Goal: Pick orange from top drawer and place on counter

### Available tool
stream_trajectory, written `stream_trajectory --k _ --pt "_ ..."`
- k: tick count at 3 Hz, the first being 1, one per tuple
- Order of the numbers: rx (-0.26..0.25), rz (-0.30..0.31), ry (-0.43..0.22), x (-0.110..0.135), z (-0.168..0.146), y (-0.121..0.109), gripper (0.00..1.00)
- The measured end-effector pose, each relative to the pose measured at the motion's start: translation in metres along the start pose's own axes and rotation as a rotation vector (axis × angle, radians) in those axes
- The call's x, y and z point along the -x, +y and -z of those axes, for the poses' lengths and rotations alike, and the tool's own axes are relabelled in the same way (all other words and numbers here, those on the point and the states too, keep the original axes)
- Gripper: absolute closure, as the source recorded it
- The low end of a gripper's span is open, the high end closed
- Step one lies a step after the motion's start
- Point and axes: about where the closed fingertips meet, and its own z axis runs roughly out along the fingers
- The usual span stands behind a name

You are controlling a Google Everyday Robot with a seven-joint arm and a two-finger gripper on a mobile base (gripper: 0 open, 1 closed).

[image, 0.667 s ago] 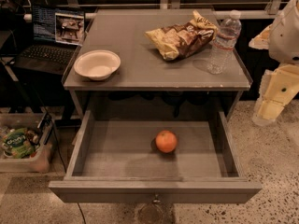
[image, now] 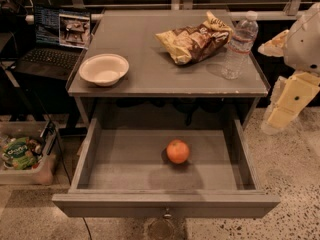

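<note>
So the orange (image: 178,151) sits loose on the flat bottom of the open top drawer (image: 120,159), a bit right of centre in the frame, touching none of the walls. The gripper (image: 286,104) hangs at the right edge, outside the cabinet, holding nothing that I can see. Whether it's open or closed I honestly can't tell.

Key thing: the orange lies to the lower left of the gripper, with the drawer's right wall between them. My guess is the reach has to go left over that wall, then down.

The counter (image: 150,69) above has a white bowl (image: 104,69) at left, and a chip bag (image: 192,41) and water bottle (image: 239,46) at right, with bare middle between them.
</note>
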Motion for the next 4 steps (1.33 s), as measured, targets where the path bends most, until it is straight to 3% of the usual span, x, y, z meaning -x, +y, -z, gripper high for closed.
stream_trajectory --k 1,2,3,4 --pt "0.048 -0.029 -0.181 0.007 -0.027 0.0 0.0" --pt "0.047 -0.123 -0.318 0.013 -0.045 0.003 0.0" --pt "0.061 -0.204 -0.358 0.018 -0.07 0.004 0.0" --pt "0.058 -0.214 -0.358 0.018 -0.072 0.004 0.0"
